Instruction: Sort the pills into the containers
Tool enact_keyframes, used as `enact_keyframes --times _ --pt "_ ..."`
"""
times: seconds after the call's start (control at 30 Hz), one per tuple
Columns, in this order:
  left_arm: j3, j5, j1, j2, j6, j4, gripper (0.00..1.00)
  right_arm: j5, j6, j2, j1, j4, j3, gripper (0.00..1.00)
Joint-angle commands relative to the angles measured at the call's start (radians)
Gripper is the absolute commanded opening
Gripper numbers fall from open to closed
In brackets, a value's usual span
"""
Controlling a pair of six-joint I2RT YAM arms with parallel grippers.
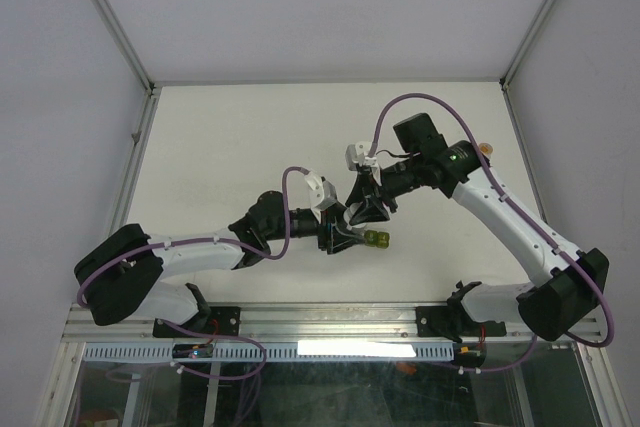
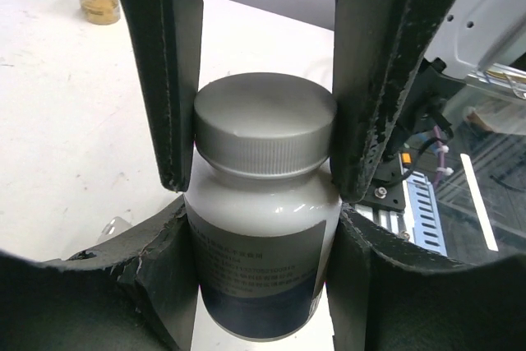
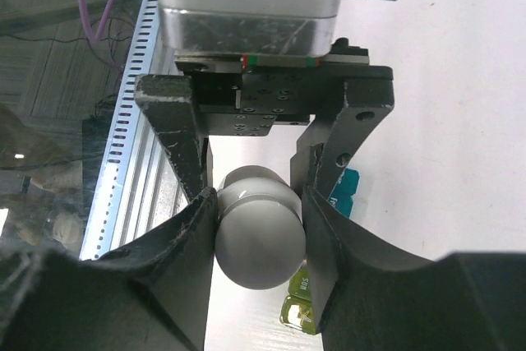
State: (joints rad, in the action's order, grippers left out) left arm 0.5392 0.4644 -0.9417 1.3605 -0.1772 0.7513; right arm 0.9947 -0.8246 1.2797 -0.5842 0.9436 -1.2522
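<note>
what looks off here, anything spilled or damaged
Nothing spilled that I can see. One oddity: the black fingers clamped on the lid of the white-capped bottle look worn, their edges frayed and pitted in the left wrist view. The bottle itself looks intact.

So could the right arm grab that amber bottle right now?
Probably not: the right fingers are closed on the cap of the white bottle that the left fingers hold. They must release first.
</note>
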Motion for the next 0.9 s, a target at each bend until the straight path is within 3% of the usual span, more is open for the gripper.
enact_keyframes --times 0.0,0.07,0.1,0.13,0.2,0.87 --pt "0.022 -0.135 0.011 -0.047 0.007 0.101 0.00 -0.061 0.088 0.012 -0.001 -0.031 0.006 0.08" --pt "0.020 -0.118 0.011 -0.040 0.008 0.104 0.00 -0.058 0.098 0.013 0.008 -0.030 -0.010 0.44" --pt "0.018 -0.112 0.010 -0.039 0.008 0.103 0.00 -0.054 0.097 0.013 0.019 -0.027 -0.019 0.56" --pt "0.018 -0.103 0.011 -0.038 0.008 0.105 0.00 -0.044 0.098 0.011 0.030 -0.025 -0.025 0.66" --pt "0.015 -0.088 0.011 -0.038 0.007 0.110 0.00 -0.016 0.100 0.002 0.054 -0.021 -0.037 0.73" --pt "0.031 -0.045 0.011 -0.023 -0.006 0.100 0.00 0.073 0.139 -0.025 0.090 -0.039 -0.042 0.71"
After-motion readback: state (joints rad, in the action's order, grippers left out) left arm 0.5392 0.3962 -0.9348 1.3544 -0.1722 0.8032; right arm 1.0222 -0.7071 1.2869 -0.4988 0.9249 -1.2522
